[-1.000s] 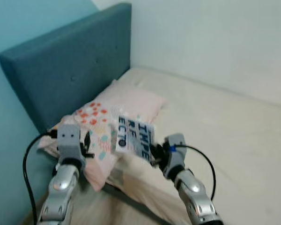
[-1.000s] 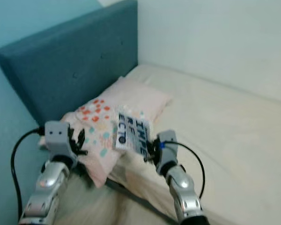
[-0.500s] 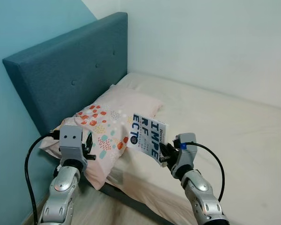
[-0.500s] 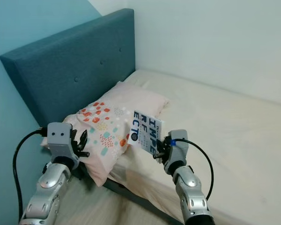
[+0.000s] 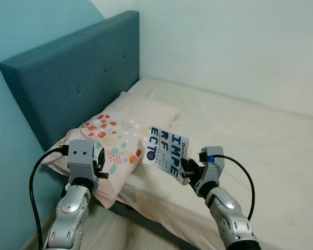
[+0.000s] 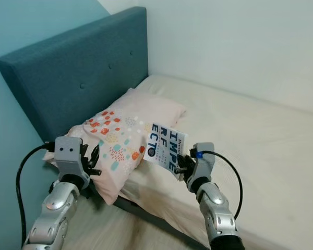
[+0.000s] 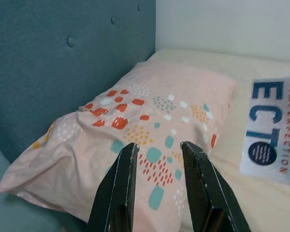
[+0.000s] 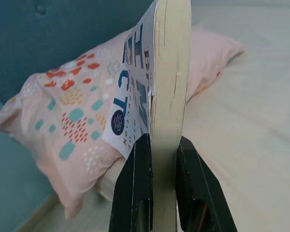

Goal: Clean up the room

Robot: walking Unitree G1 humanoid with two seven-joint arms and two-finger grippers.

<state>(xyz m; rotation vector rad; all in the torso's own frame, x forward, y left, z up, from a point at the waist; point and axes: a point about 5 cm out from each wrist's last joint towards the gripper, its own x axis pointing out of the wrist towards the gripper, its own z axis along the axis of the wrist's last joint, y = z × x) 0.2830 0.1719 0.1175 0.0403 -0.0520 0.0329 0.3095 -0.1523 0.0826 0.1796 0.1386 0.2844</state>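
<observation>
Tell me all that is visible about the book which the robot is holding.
The book is a thin paperback with a white cover and large dark blue letters, a dark blue circle and small red print. Its page edges look cream in the right wrist view. The right gripper clamps its lower edge between the two black fingers and holds it upright, slightly tilted, in the air above the bed, beside the patterned pillow.

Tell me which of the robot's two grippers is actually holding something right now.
The right gripper: its black fingers are clamped on the page edge of the book, held up over the bed. The left gripper is open, empty, pointing at the patterned pillow.
</observation>
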